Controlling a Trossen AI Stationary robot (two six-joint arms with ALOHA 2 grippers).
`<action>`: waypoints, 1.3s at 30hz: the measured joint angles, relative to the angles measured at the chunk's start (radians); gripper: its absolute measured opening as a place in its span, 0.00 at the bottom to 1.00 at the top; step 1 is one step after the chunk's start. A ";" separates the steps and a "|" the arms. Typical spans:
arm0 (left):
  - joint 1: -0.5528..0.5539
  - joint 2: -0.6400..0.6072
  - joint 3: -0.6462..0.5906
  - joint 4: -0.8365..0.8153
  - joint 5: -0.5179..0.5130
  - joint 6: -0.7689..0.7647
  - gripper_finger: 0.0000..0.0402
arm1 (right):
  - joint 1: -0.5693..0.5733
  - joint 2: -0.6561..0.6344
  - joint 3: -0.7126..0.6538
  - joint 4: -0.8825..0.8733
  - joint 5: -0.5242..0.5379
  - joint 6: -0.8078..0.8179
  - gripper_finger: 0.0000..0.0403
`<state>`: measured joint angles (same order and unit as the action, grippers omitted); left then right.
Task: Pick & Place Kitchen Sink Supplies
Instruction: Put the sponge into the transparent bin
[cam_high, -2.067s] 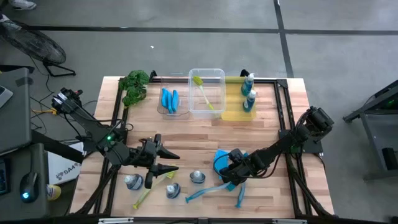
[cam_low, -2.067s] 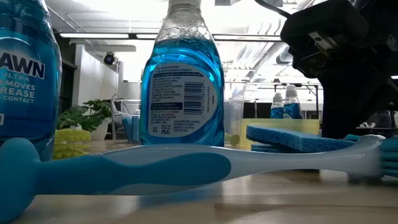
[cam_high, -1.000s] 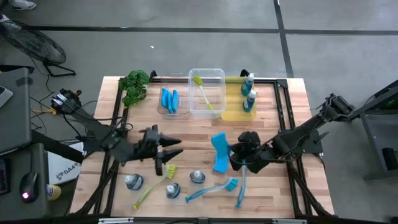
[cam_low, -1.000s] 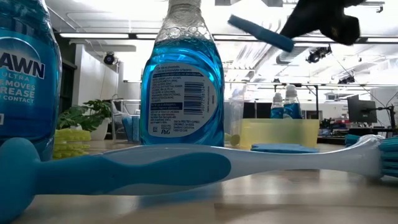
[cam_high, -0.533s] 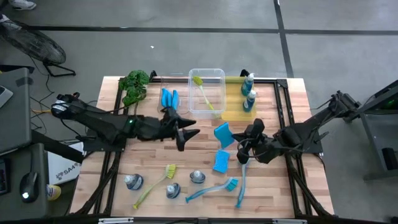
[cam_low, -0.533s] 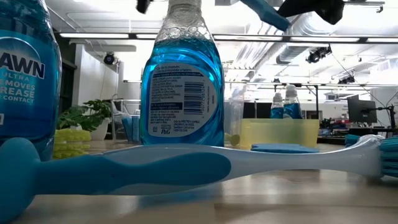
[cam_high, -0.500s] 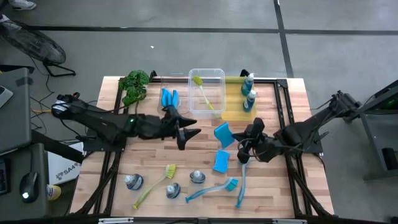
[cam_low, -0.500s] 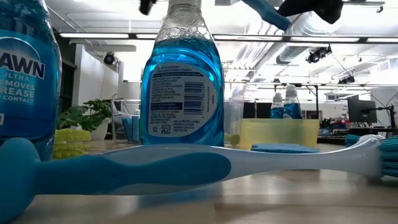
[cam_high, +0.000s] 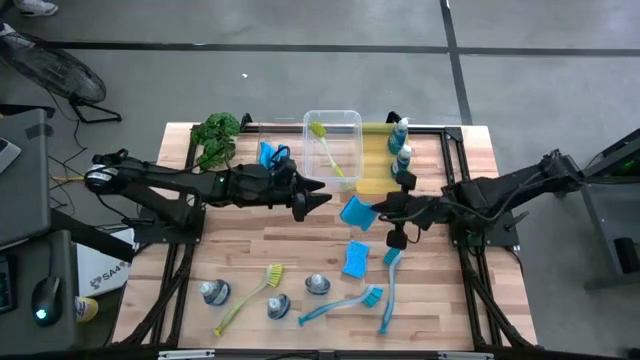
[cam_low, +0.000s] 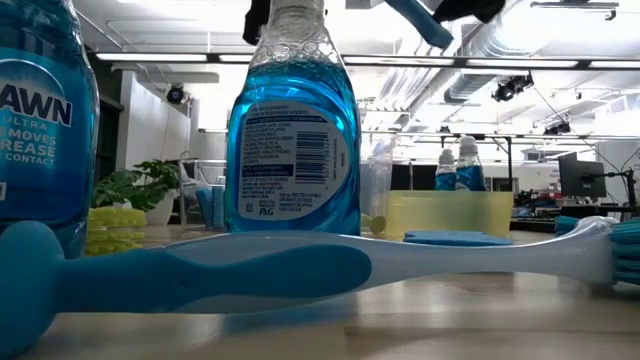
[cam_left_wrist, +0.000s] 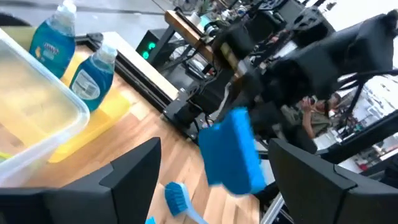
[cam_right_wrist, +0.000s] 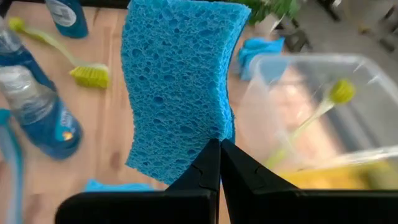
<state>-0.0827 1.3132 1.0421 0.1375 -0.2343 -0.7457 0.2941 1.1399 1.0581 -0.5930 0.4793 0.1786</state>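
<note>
Sponge (cam_right_wrist: 177, 93) porous, rough, matt; table (cam_high: 300, 250) pale wood planks; bin (cam_high: 345, 125) clear plastic.

My butcher-block table (cam_high: 300, 245) on grey concrete floor (cam_high: 300, 70); dark seam lines cross floor. Behind: white walls, exposed ceiling duct (cam_low: 490, 60), strip lights, monitor (cam_low: 577, 178).

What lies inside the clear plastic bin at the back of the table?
Inside the clear plastic bin lies one yellow-green long-handled dish brush, bristle head toward the back wall, handle slanting forward. Nothing else shows through its walls; the rest of the floor is bare.
</note>
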 joint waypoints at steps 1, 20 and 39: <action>0.000 0.000 0.000 -0.005 0.000 -0.012 0.72 | -0.009 0.003 0.019 -0.007 0.001 -0.029 0.00; -0.003 0.000 0.000 -0.071 0.072 -0.020 0.71 | -0.111 0.382 0.459 -0.424 -0.091 -0.362 0.00; -0.003 0.000 0.000 -0.305 0.095 -0.019 0.71 | -0.102 0.537 0.598 -0.415 -0.064 -0.362 0.00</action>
<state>-0.0853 1.3128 1.0422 -0.1677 -0.1395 -0.7643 0.1925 1.6768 1.6562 -1.0080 0.4156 -0.1831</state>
